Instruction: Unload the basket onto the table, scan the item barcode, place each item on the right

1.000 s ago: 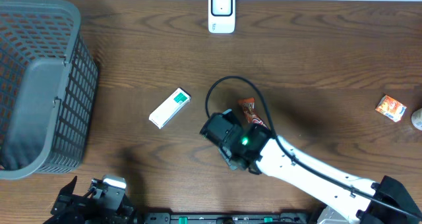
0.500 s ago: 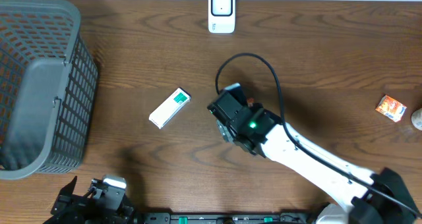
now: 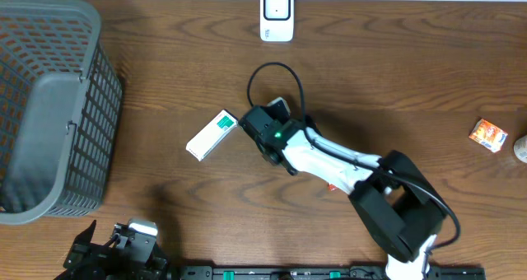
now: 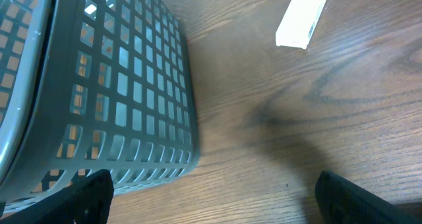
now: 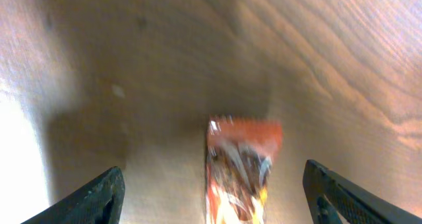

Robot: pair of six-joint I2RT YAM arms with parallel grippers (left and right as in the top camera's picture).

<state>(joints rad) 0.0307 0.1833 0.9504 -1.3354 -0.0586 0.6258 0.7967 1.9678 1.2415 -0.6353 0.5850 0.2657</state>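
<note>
The right gripper (image 5: 217, 196) is open: in its wrist view the two fingers stand wide apart at the lower corners and hold nothing. Between them, flat on the brown wooden table (image 3: 412, 74), lies a red and orange snack packet (image 5: 241, 163). It is blurred, its upper end is crimped and its lower end runs out of the picture; neither finger touches it. From above only a small red corner of that packet shows, below the right arm. There the right arm (image 3: 329, 158) reaches from the near right corner to the middle of the table. Its dark head ends just beside the right end of a white and green box (image 3: 212, 134) that lies slantwise on the wood; whether they touch cannot be told. A black cable (image 3: 275, 64) loops up from the head. The white scanner (image 3: 277, 14) stands at the far edge, in the middle, well apart from the arm's head and from the box. A grey mesh basket (image 3: 86, 140) fills the left side. At the right edge lie a small orange pack (image 3: 489, 135) and, just beside it, a pale thing (image 3: 521, 148) cut off by the frame. The left gripper (image 4: 214, 196) sits at the near left edge, fingers spread wide with nothing between them, over bare wood beside the basket.
</note>
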